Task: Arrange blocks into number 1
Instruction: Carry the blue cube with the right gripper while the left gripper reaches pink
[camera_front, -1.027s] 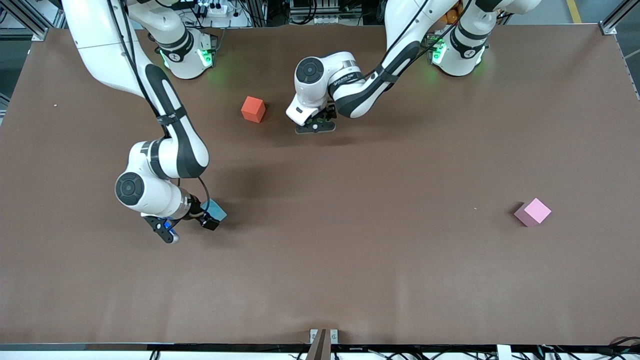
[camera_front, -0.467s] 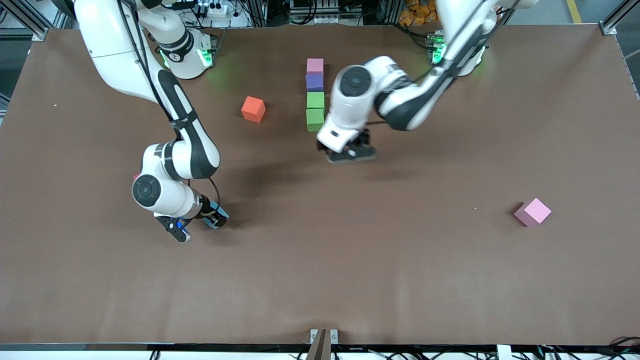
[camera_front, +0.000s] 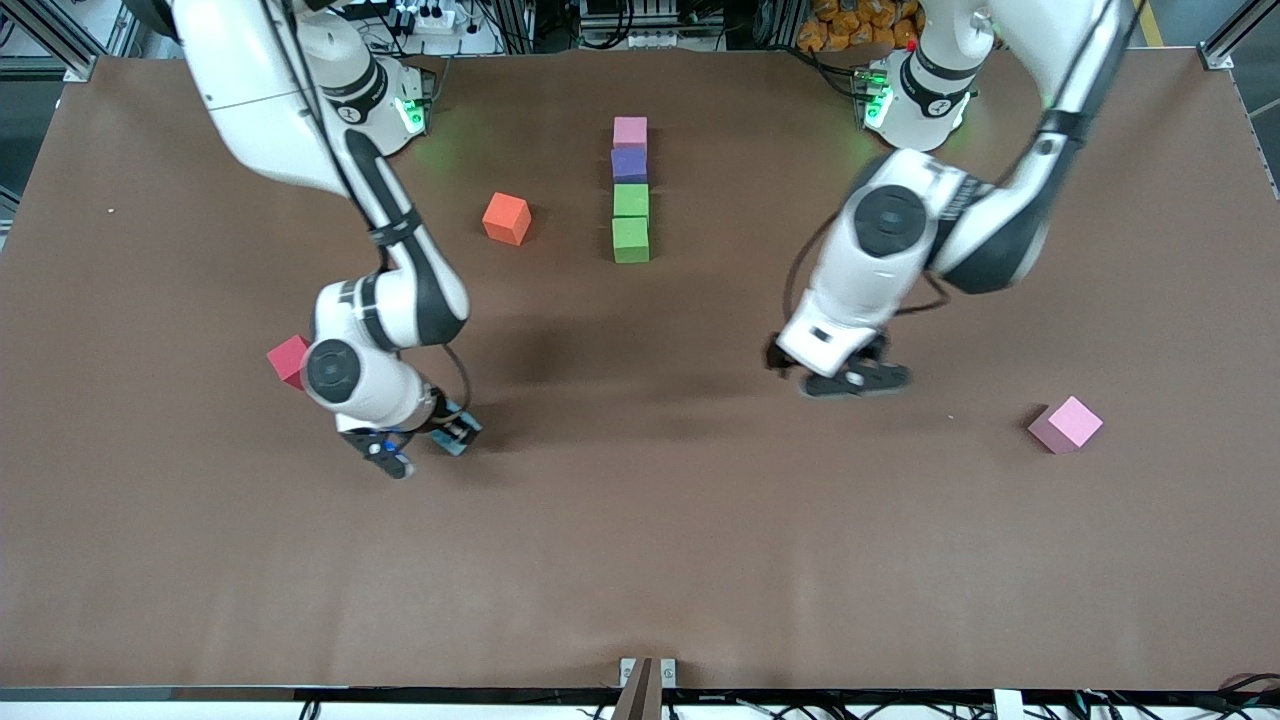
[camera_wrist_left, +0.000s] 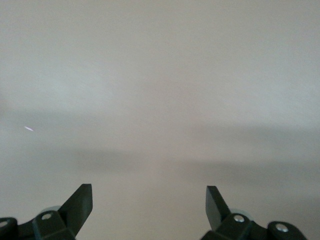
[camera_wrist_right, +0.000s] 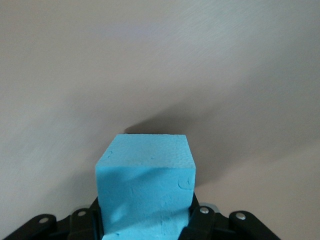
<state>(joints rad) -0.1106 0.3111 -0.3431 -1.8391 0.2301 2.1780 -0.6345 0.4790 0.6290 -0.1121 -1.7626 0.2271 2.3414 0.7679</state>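
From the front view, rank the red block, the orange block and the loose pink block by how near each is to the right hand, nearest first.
Measured from the right hand, shut on the light blue block:
1. Red block, beside the right arm's wrist, toward the right arm's end of the table.
2. Orange block, close to the row of blocks, farther from the front camera.
3. Loose pink block, toward the left arm's end.
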